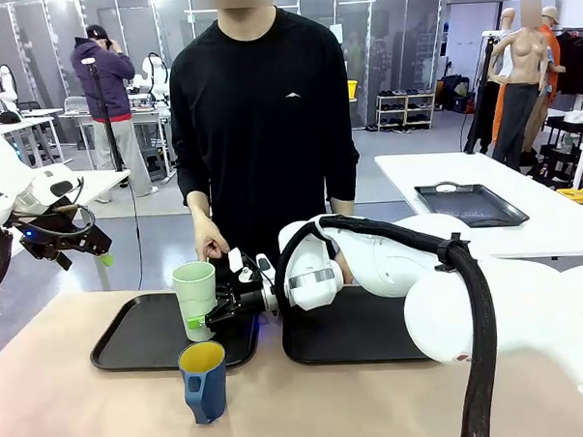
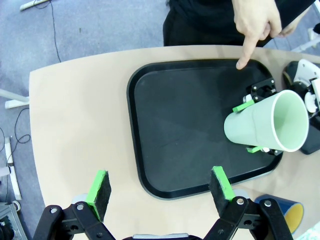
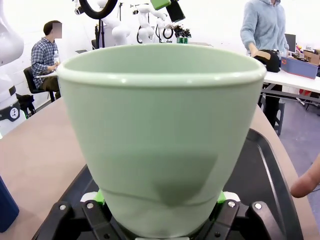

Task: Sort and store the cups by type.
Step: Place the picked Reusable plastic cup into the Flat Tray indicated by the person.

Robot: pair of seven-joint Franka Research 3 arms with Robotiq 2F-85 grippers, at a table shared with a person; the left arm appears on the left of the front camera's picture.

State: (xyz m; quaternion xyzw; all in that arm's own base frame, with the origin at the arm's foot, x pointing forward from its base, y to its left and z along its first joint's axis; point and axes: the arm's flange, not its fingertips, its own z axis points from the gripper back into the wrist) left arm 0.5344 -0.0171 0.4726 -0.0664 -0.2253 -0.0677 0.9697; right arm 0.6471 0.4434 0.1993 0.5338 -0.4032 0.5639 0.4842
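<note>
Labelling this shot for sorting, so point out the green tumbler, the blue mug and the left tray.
green tumbler (image 1: pixel 194 286), front view, outer wall.
blue mug (image 1: pixel 207 391), front view, blue side.
left tray (image 1: pixel 140 337), front view, bare floor.

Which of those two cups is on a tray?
The tall mint-green tumbler: it stands on the left black tray, between the right gripper's fingers. The dark blue mug stands on the bare table in front.

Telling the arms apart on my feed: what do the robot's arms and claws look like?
The left arm and right arm are glossy white with rounded shells; a thick black ribbed hose runs along the right one. The left claw and right claw are black, with two fingers faced in green pads.
</note>
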